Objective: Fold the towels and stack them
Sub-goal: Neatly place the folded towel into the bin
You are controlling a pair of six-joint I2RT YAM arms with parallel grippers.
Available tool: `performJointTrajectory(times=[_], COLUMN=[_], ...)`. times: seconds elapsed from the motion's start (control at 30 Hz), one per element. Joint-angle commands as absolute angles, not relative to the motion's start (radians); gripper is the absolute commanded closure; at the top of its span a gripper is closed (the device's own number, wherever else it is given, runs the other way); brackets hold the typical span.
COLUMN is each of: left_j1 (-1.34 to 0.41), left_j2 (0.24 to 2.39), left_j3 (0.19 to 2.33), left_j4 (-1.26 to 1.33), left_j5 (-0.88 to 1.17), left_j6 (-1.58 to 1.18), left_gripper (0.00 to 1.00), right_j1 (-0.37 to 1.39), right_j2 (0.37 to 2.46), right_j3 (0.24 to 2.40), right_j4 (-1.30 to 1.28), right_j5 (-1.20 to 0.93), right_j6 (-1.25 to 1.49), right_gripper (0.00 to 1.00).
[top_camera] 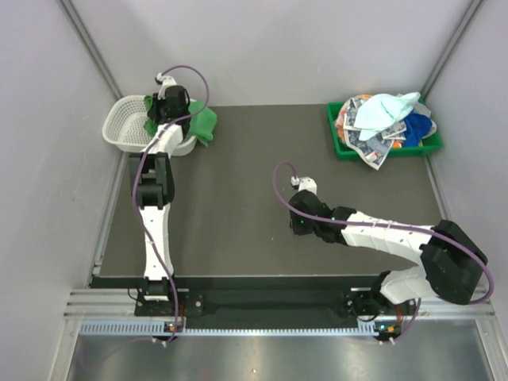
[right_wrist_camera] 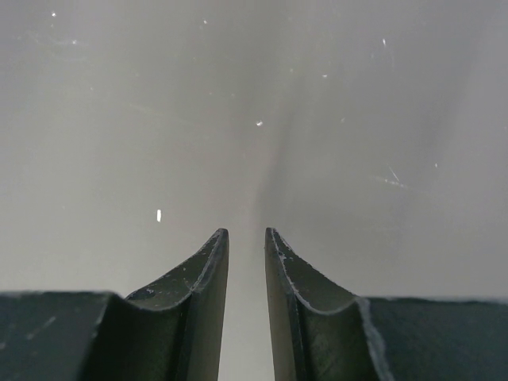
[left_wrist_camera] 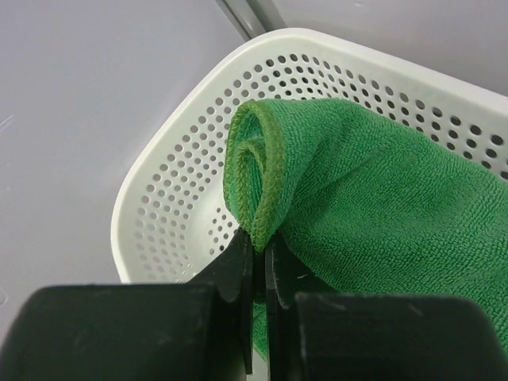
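The left gripper (left_wrist_camera: 255,242) is at the far left corner of the table, over the white plastic basket with little holes (left_wrist_camera: 175,182). Its jaws are pinched tight on the rolled edge of the soft bright green towel (left_wrist_camera: 381,206). The towel starts inside the basket at the jaws and runs off to the right. Its other end hangs over the basket's right rim, towards the dark flat table (top_camera: 238,175). So the long way of the towel goes left to right, and the held edge is the left end.

The right gripper (right_wrist_camera: 246,238) is in the middle of the table, well apart from the green towel. Its jaws are a little way apart and hold nothing.

The left arm is the near one for this towel. I think it next has to let go of the towel, in the basket.

The other towels lie in a messy heap (top_camera: 385,119) in the green plastic tray (top_camera: 341,151) at the far right.
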State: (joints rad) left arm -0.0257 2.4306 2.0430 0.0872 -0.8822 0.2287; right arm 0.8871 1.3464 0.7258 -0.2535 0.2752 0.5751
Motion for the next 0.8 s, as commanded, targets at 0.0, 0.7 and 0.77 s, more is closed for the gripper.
performJointTrajectory(times=[0.0,0.7,0.77], left_j1=[0.038,0.152,0.15], left_j2=[2.45,2.591,2.583], left_j3=[2.117,2.306,2.298], left_j4=[0.084,-0.08,-0.081], left_j5=[-0.848,-0.739,-0.749], left_j6=[0.172,0.038,0.031], left_gripper=[1.0,0.31,0.27], right_j1=[0.879,0.882,0.882], right_j2=[1.368,1.457,1.454], right_j3=[0.787,0.844,0.841], right_j4=[-0.238,-0.232,-0.232], right_j5=[0.264,0.219,0.216], right_j6=[0.552,0.526,0.525], right_gripper=[0.75,0.75,0.75])
